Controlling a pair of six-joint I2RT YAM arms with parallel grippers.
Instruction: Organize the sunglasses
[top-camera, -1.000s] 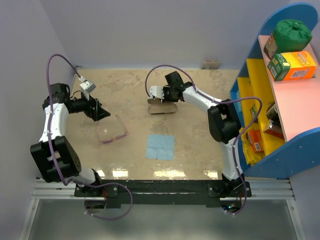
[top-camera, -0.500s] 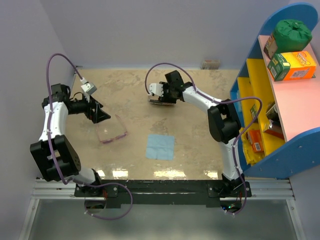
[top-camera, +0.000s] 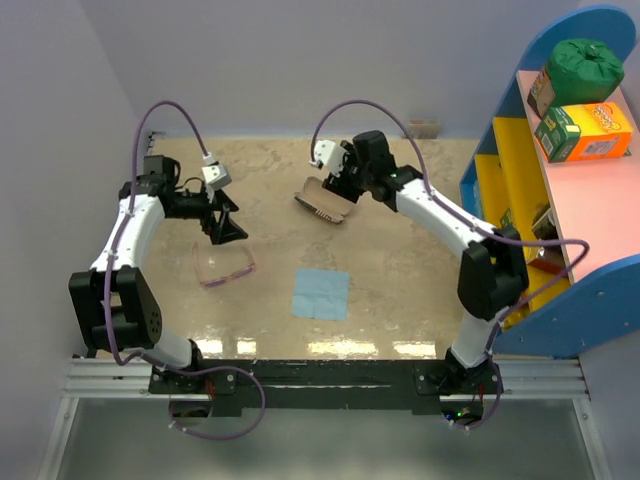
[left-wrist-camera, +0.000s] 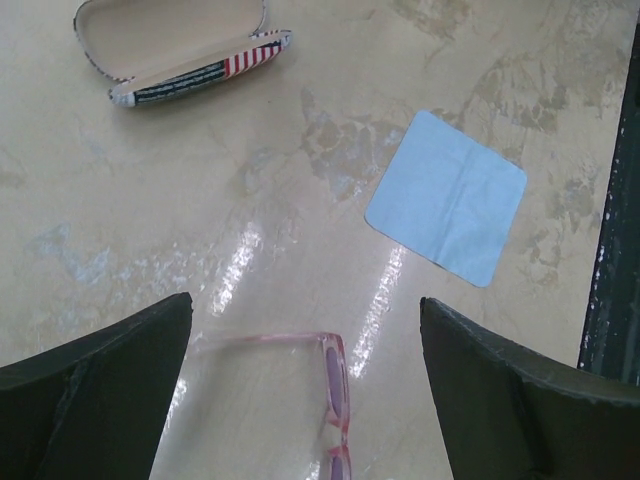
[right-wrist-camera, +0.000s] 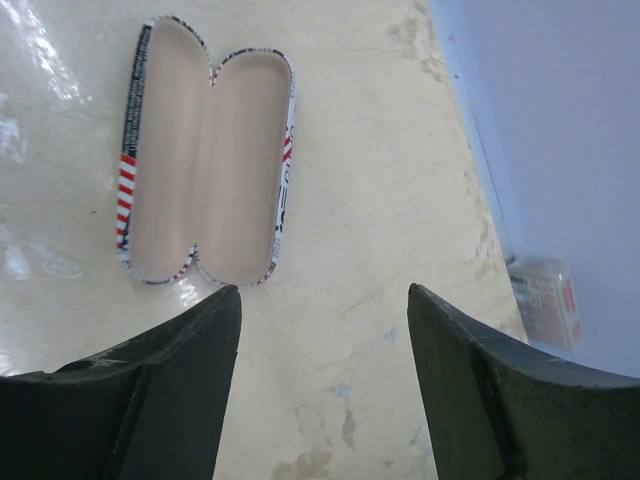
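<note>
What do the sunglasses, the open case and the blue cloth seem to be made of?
Sunglasses: probably plastic; the thin pink frame is translucent and smooth. Case: likely a hard shell, as it keeps its shape open, with a flag print outside and matte beige lining. Cloth: soft matte fabric, faintly creased.

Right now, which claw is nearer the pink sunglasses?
Left. The left claw hangs open right by the sunglasses, on their far side; the right claw is farther off, by the open case.

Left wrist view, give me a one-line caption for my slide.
Open left fingers frame the pink sunglasses, with the blue cloth and open flag-print case beyond.
</note>
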